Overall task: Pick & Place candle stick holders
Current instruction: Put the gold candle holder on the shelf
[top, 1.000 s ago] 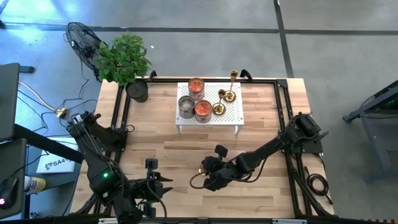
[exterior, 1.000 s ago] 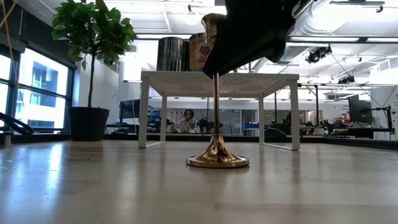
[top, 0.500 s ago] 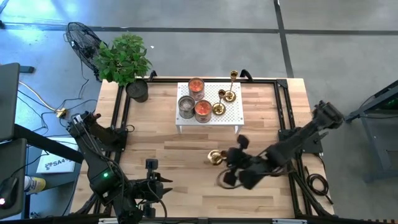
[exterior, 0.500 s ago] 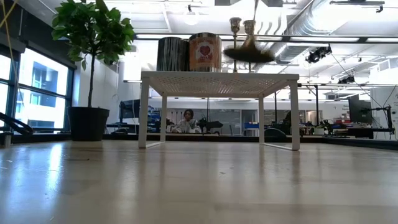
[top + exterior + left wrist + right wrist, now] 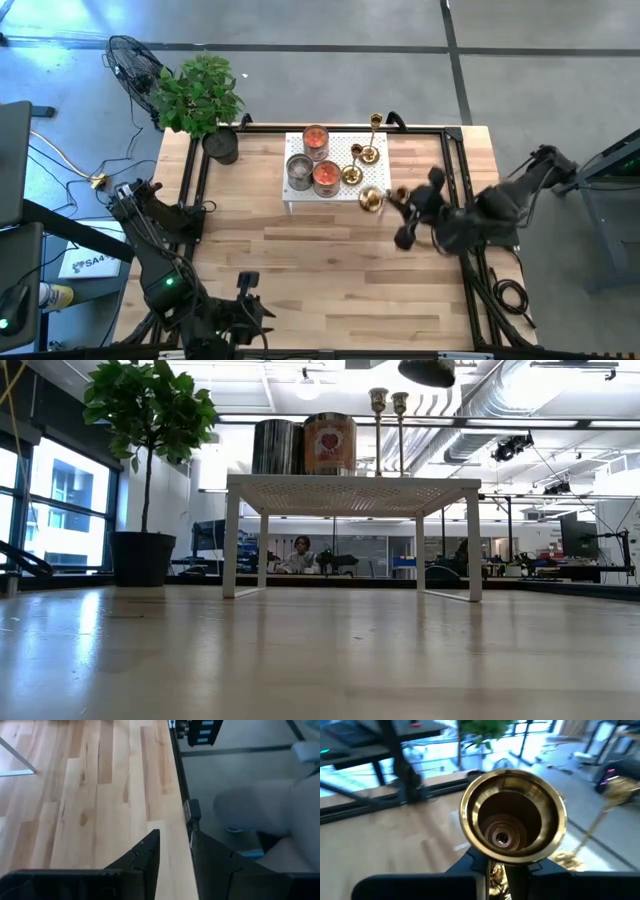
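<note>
My right gripper is shut on a gold candlestick, high above the table just off the right near corner of the white stand. In the low view only its dark base shows, above the level of the stand's top. Two more gold candlesticks stand by their bases on the stand's right part: a tall one and a shorter one. My left gripper waits, slightly open and empty, at the table's near edge. My right gripper pinches the candlestick's slim stem just under its cup between its two fingers. The open cup faces the wrist camera and hides the rest of the stem. The candlestick is lifted clear, with its base toward the stand.
Two glass jars with orange-red candles and a grey tin fill the stand's left part. A potted plant stands at the far left corner. Bare wooden tabletop lies between the stand and the near edge.
My right gripper has lifted the candlestick off the table near the middle front, where it stood on its base. It has carried it up and toward the far right, to beside the stand's right near corner. My left gripper has drawn back slightly toward the near edge.
</note>
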{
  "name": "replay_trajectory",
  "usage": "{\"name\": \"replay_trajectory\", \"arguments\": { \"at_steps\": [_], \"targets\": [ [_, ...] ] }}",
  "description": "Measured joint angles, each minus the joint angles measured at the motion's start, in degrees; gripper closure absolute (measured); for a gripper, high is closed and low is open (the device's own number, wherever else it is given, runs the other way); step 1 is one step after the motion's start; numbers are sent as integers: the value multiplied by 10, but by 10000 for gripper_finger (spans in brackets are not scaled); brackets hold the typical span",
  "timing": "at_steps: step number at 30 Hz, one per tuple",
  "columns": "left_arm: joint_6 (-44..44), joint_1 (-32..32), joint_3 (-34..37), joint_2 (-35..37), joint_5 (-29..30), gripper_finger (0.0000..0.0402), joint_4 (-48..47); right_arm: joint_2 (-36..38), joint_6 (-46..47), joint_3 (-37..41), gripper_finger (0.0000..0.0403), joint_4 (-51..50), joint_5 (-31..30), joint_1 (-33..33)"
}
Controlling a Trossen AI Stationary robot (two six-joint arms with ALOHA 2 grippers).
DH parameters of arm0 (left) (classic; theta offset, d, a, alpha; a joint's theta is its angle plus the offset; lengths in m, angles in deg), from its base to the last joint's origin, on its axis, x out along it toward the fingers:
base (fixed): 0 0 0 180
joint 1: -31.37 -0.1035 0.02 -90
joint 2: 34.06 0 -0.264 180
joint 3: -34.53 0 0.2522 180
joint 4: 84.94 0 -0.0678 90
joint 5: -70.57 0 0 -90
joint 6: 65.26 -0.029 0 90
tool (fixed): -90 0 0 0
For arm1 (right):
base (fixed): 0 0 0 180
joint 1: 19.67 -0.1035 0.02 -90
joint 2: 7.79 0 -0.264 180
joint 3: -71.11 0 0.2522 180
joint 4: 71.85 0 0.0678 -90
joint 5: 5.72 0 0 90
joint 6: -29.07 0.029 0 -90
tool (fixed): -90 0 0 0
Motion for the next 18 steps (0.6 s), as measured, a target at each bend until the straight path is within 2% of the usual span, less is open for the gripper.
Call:
{"name": "replay_trajectory", "arguments": {
  "at_steps": [4, 11, 15, 18],
  "targets": [
    [28, 0, 0, 0, 8, 290, 19, 28, -39, 0, 377, -8, -13, 55],
    [89, 0, 0, 0, 84, 290, 41, 43, -20, 0, 377, -82, 32, 182],
    [108, 0, 0, 0, 109, 290, 41, 31, 9, 0, 377, -131, 84, 237],
    [109, 0, 0, 0, 112, 290, 43, 20, -9, 0, 377, -128, 142, 263]
  ]
}}
